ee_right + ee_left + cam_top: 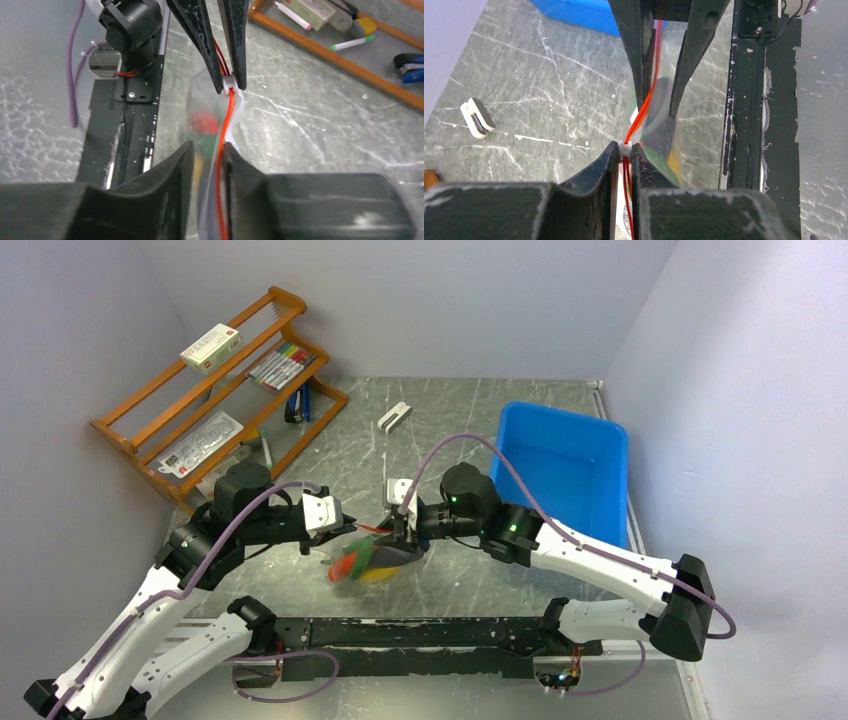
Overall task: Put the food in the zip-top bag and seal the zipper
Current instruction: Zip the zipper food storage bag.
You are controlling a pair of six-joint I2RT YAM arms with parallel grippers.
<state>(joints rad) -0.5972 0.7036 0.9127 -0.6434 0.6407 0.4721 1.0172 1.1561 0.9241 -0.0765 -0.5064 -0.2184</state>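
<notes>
The zip-top bag (375,558) hangs between my two grippers just above the table's near middle. Toy food shows through it: a red piece (205,121), a green one (202,145), yellow (674,166) and a dark piece (659,105). My left gripper (624,149) is shut on the white slider of the red-orange zipper (650,95); it also shows in the top view (348,530). My right gripper (207,150) straddles the bag's mouth edge. Its jaws are apart, with the zipper (227,120) against one finger. It faces the left gripper in the top view (402,532).
A blue bin (560,465) stands at the back right. A wooden rack (220,390) with pens and boxes leans at the back left. A small white clip (394,417) lies on the table behind the bag. The black base rail (430,632) runs along the near edge.
</notes>
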